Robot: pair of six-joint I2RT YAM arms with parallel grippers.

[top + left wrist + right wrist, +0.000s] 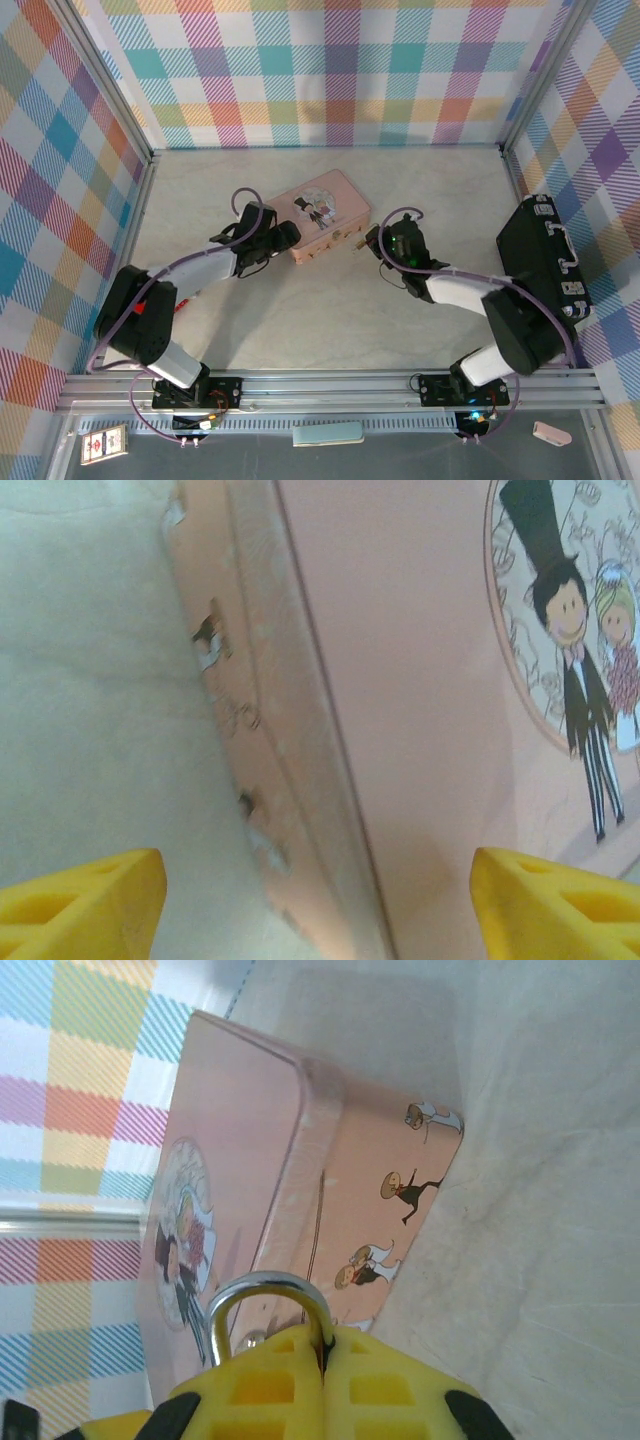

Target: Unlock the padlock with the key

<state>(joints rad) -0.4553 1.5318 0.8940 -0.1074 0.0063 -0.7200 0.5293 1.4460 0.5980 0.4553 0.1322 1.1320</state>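
Though mostly behind the right gripper (pixel 323 1360), padlock (pixel 265 1278) shackle alone clear.

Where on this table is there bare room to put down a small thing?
Bare: the far strip between the pink tin and the back wall, and the near patch between the tin and the front rail. Crowded: both tin ends, where the left gripper and right gripper sit, and beside the black case.
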